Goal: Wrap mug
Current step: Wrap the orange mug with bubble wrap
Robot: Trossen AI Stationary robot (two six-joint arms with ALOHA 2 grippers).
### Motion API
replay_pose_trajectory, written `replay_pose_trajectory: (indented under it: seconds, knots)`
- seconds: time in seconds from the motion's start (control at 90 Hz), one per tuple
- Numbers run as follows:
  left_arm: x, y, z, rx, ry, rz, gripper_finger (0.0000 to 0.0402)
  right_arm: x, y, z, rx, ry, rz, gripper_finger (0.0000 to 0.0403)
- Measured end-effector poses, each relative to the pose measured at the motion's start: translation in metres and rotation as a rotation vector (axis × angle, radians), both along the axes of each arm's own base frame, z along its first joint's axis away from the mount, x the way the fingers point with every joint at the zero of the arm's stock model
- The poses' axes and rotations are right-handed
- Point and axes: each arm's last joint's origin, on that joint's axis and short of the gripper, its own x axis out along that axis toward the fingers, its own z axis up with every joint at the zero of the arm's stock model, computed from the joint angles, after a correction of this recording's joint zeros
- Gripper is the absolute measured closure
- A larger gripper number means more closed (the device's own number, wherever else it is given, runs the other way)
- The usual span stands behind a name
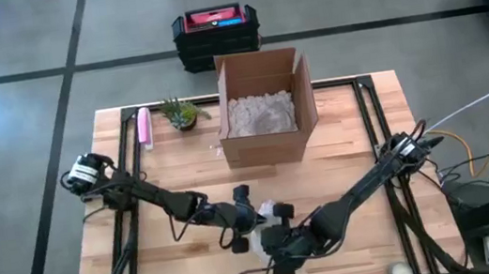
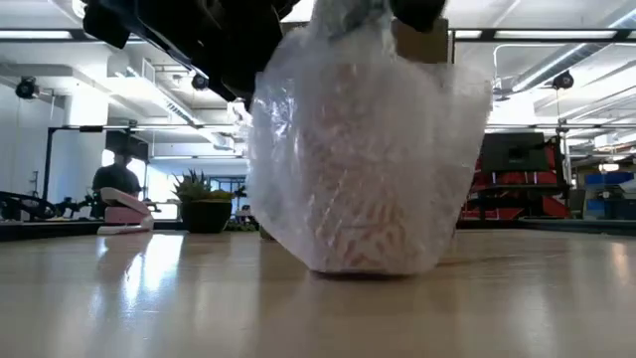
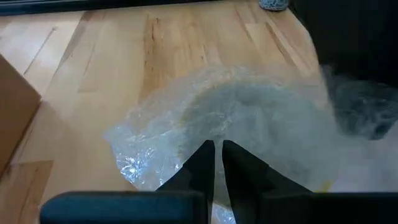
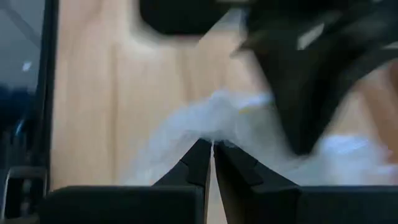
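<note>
A bundle of clear bubble wrap [image 2: 368, 159] stands on the table near its front edge, bottom on the wood. The mug is inside; its orange-brown pattern shows through the plastic. In the high view the bundle [image 1: 264, 240] lies between both arms. My left gripper [image 3: 217, 152] comes from the table's left and is shut on the wrap. My right gripper [image 4: 212, 149] comes from the right and is also shut on the wrap. Both grippers [image 1: 248, 222] [image 1: 280, 251] sit at the top of the bundle. My left gripper pinches a raised fold of the wrap [image 3: 219, 134] between its two fingers, near the top of the bundle. The bundle's bottom [image 2: 358, 267] stays on the table. My right gripper pinches a gathered peak of the wrap [image 4: 214, 138] between its two fingers. One layer or several, I cannot tell.
An open cardboard box [image 1: 264, 106] with white filling stands at the far centre. A small potted plant [image 1: 183, 115] and a pink object [image 1: 144, 127] lie at the far left. A small white object [image 1: 398, 271] lies at the near right. A black crate [image 1: 216, 32] stands beyond the table.
</note>
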Motion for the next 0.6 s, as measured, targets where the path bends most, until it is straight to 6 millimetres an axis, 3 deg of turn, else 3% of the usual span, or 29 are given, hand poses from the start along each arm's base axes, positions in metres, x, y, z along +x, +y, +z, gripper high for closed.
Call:
replay_pose_trajectory:
  seconds: [0.378, 0.6]
  knots:
    - [0.000, 0.000, 0.001, -0.003, -0.003, -0.004, 0.0381, -0.007, -0.024, -0.026, 0.039, 0.219, -0.095, 0.0395]
    - [-0.013, -0.002, 0.027, -0.033, -0.041, -0.035, 0.0381, -0.006, -0.025, -0.032, 0.068, 0.234, -0.101, 0.0395]
